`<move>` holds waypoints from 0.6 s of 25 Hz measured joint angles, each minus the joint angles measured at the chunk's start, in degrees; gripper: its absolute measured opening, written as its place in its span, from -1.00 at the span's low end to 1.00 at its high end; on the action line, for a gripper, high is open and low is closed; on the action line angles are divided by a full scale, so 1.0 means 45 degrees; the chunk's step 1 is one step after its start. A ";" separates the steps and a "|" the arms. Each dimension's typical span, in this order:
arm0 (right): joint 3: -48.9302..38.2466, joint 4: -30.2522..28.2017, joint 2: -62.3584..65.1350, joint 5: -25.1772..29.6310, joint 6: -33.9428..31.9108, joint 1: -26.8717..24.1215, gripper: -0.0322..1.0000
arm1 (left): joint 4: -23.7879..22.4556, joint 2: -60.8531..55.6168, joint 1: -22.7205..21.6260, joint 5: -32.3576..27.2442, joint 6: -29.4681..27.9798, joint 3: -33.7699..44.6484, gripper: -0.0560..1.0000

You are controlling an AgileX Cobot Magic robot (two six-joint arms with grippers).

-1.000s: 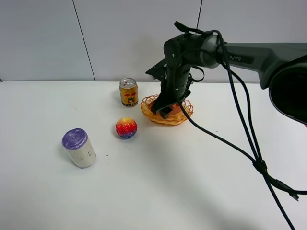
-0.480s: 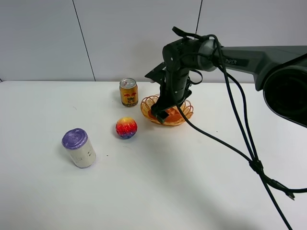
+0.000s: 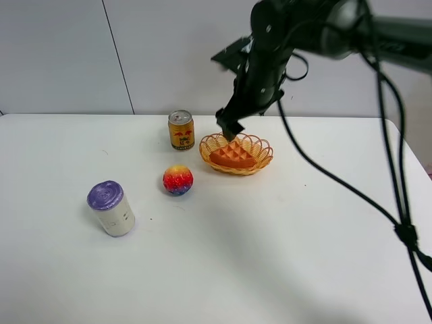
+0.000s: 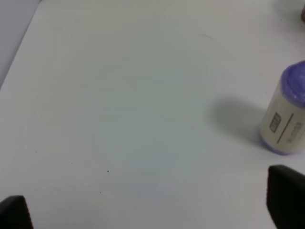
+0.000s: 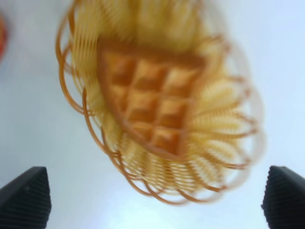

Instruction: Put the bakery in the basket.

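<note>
The orange-brown waffle wedge (image 3: 233, 156) lies inside the golden wicker basket (image 3: 262, 159) at the back of the table. The right wrist view shows the waffle (image 5: 150, 110) resting in the basket (image 5: 224, 138) below the camera. My right gripper (image 3: 229, 125) hangs above the basket; it is open and empty, with both fingertips (image 5: 24, 195) wide apart at the frame's corners. My left gripper (image 4: 152, 207) is open and empty over bare table, out of the exterior view.
An orange drink can (image 3: 181, 129) stands left of the basket. A red-yellow-blue ball (image 3: 177, 180) lies in front of the can. A white cylinder with a purple lid (image 3: 111, 208) stands at front left and shows in the left wrist view (image 4: 286, 114).
My right gripper has risen from down in the basket to well above it, leaving the waffle lying in the basket. The left arm has not moved.
</note>
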State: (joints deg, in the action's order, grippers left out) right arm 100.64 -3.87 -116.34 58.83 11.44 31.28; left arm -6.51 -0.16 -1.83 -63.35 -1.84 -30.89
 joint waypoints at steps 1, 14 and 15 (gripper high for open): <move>0.0000 0.0000 0.1232 0.0033 -0.0327 -0.0194 0.77 | 0.0000 0.0000 0.0000 0.0000 0.0000 0.0000 0.99; -0.6239 0.0012 1.0731 -0.0877 -0.2118 -0.4354 0.77 | 0.0000 0.0000 0.0000 0.0000 0.0000 0.0000 0.99; -0.7330 0.0099 1.1828 -0.1054 -0.2200 -0.4878 0.77 | 0.0000 0.0000 0.0000 0.0000 0.0000 0.0000 0.99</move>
State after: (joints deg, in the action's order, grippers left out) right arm 67.66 -3.43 -63.11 54.09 1.54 9.33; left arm -6.51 -0.16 -1.83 -63.35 -1.84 -30.89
